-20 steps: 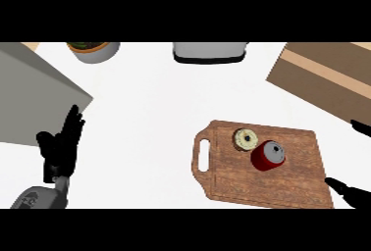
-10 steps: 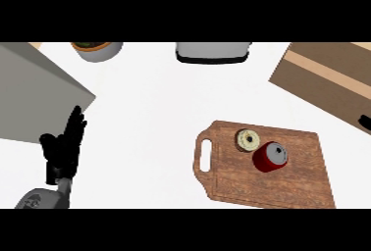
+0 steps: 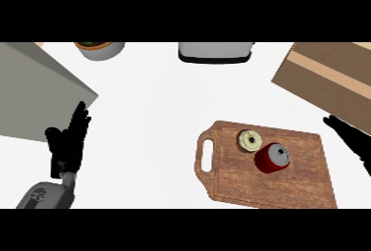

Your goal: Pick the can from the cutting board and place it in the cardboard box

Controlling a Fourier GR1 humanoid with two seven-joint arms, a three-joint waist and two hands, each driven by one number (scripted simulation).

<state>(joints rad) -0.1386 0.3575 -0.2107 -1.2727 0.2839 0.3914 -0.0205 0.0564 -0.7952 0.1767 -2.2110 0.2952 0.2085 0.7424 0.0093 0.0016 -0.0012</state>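
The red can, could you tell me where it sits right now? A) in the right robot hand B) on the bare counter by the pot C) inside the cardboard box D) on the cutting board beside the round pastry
D: the red can stands on the cutting board, right next to the round pastry, with neither robot hand on it.
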